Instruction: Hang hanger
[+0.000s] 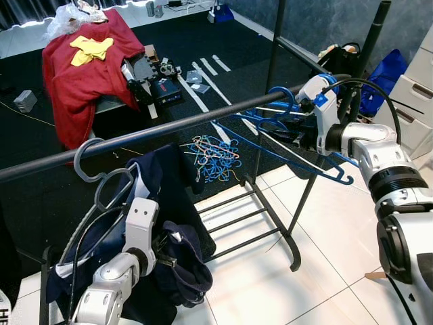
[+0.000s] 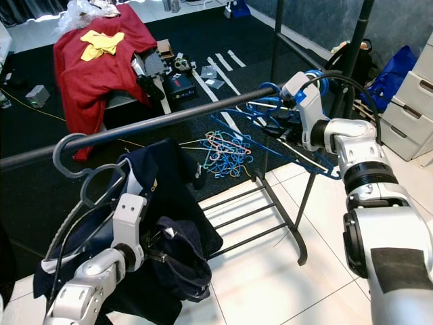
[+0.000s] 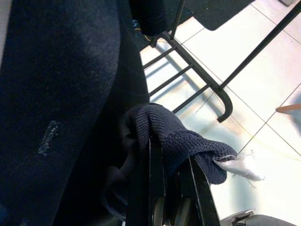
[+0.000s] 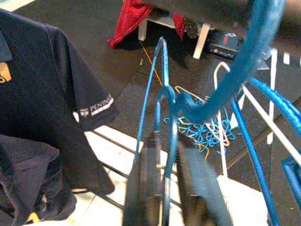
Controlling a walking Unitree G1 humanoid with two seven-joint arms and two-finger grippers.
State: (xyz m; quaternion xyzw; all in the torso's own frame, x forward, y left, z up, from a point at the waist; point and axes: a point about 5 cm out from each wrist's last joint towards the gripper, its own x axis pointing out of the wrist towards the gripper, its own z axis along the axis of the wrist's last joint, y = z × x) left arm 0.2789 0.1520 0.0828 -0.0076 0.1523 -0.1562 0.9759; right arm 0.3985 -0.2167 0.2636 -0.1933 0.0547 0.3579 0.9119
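1. With the blue wire hanger between open narrow fingers, the right gripper is held at the dark metal rail, so its hook can be seated.
2. The dark navy knitted garment, hanging from a grey hanger, is clamped by the left gripper, apparently to steady it.

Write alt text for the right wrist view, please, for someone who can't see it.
Two black fingers of the right gripper stand open around a thin blue hanger beside other blue hangers. Past them hangs a dark shirt, with a pile of hangers on the floor beyond.
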